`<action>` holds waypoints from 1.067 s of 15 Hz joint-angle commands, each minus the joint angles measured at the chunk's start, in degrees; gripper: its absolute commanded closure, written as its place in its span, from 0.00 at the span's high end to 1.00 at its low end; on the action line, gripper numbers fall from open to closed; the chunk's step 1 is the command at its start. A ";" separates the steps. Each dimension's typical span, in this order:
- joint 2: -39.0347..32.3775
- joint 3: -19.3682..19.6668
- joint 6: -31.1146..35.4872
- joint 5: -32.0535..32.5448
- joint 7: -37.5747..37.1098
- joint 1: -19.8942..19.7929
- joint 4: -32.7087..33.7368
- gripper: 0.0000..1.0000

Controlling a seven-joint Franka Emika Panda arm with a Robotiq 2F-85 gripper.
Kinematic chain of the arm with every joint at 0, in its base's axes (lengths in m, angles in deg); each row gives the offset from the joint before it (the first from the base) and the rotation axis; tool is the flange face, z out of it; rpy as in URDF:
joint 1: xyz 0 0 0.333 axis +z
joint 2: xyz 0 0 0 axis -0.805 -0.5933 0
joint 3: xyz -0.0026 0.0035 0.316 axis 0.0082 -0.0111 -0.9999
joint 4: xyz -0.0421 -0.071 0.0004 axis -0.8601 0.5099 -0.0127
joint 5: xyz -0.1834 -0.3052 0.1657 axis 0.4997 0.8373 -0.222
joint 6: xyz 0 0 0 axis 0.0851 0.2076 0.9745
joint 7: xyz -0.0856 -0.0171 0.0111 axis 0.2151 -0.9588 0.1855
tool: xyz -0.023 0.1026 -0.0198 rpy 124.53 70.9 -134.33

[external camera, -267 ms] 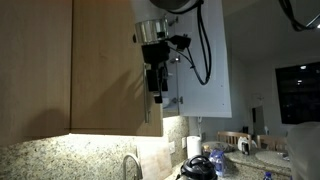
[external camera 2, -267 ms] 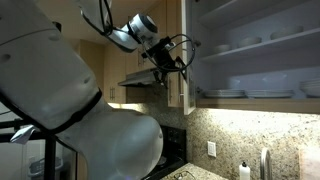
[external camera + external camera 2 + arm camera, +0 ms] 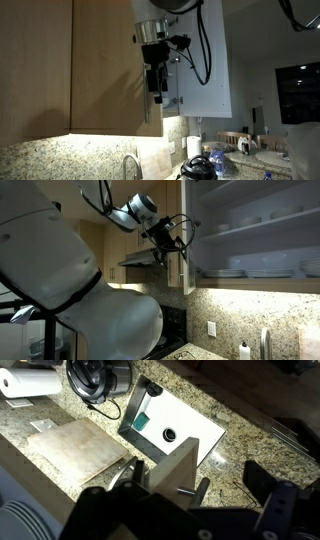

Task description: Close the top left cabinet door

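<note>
From my station I can read no text, label, brand or number on anything in either exterior view or the wrist view.

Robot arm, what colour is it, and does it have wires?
The arm has big, rounded white shells. Near its end is a silvery ring, then a black gripper. Thin black cables loop beside it.

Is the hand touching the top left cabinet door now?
Cannot tell. In the wrist view the hand straddles the door, but the dim picture shows neither contact nor gap plainly.
</note>
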State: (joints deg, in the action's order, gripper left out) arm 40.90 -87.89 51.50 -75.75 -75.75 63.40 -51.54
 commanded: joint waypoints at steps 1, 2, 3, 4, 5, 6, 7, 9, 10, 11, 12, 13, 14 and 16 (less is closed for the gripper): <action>-7.13 6.40 -1.17 -0.07 -0.69 -1.74 7.38 1.00; -6.93 6.51 -1.13 -0.02 -0.63 -1.73 7.19 1.00; -6.72 6.60 -1.19 0.04 -0.55 -1.73 7.00 1.00; -6.53 6.73 -1.23 0.07 -0.42 -1.70 6.78 1.00; -6.42 6.81 -1.27 0.07 -0.32 -1.67 6.64 1.00; -6.27 6.93 -1.27 0.07 -0.19 -1.63 6.43 1.00; -6.20 7.01 -1.28 0.03 -0.08 -1.59 6.33 1.00; -6.07 7.13 -1.18 0.01 0.03 -1.54 6.09 1.00; -6.31 7.00 -1.20 -0.02 -0.08 -1.57 6.38 1.00; -6.41 7.03 -1.01 -0.04 -0.23 -1.62 6.51 1.00; -7.39 8.34 -1.00 -0.41 -0.64 -2.19 8.00 1.00; -9.06 10.23 -1.35 -1.30 -0.79 -2.85 10.30 1.00; -10.36 11.86 -0.74 -2.08 -1.34 -3.28 12.24 1.00; -11.61 13.71 0.72 -4.36 -3.90 -3.25 14.16 1.00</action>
State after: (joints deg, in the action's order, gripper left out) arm 33.52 -76.12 51.52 -76.83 -76.31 60.94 -42.36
